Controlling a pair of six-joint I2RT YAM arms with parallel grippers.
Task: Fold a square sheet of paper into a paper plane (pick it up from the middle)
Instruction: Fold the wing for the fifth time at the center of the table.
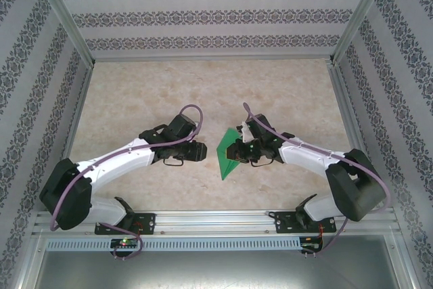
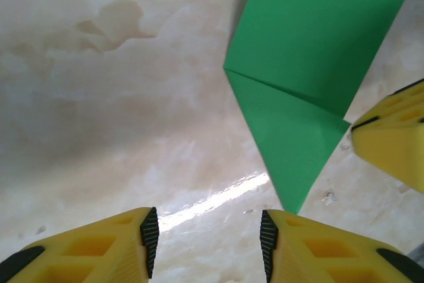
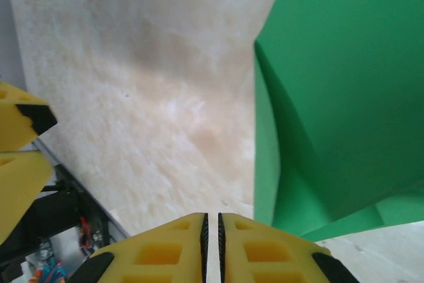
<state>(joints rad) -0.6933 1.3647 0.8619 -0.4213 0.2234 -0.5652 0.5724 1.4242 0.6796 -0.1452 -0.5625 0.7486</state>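
The green sheet of paper (image 1: 228,155) lies between the two grippers, folded into a long pointed shape with its tip toward the near edge. In the left wrist view the paper (image 2: 311,64) shows a diagonal crease, and its tip ends just above the right-hand finger. My left gripper (image 2: 205,230) is open over bare table with nothing between its fingers; from above, the left gripper (image 1: 201,152) sits just left of the paper. My right gripper (image 3: 212,226) has its jaws drawn together to a thin slit with nothing in it. The raised paper (image 3: 331,97) stands beside its right finger.
The marble-patterned table (image 1: 203,93) is walled by patterned panels on three sides, with a metal rail (image 1: 216,221) along the near edge. A yellow finger of the right gripper (image 2: 391,144) intrudes at the right of the left wrist view.
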